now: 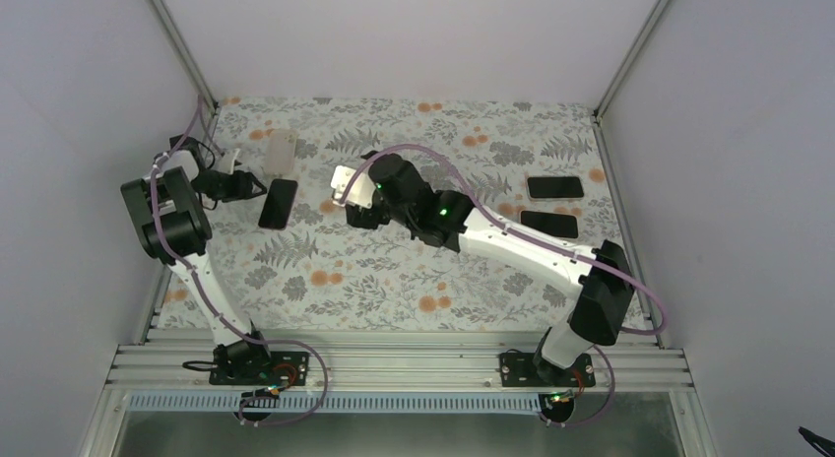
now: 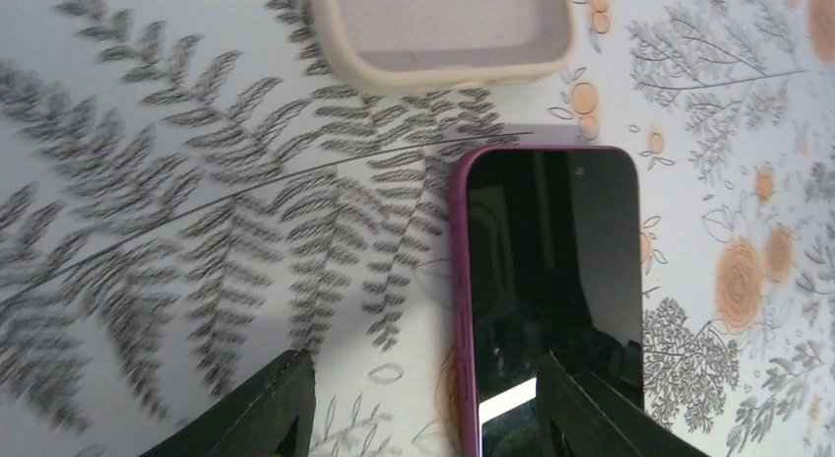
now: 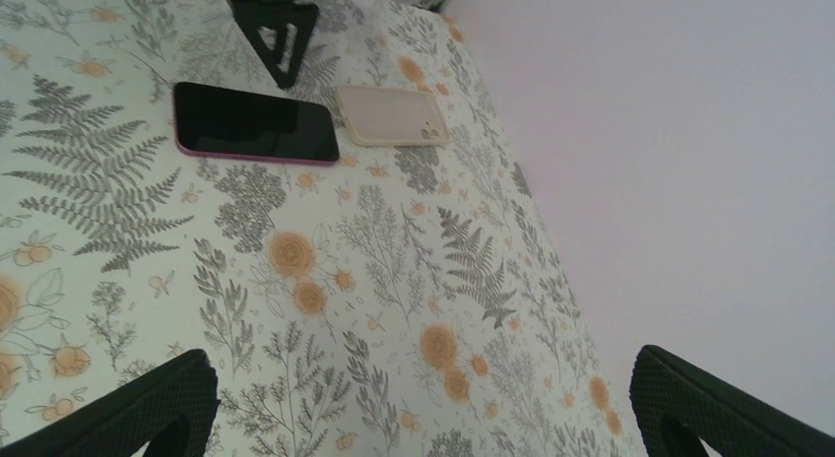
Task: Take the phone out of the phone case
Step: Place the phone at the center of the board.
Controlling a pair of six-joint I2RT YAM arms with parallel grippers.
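Left wrist view: left claw released, fingers spread with one over the near end of the purple-edged phone, which lies screen-up on the tabletop, the empty cream phone case lying apart just beyond; right claw wide open, empty.

purple-rimmed black phone; cream case; grey-fern, orange-flower tablecloth.
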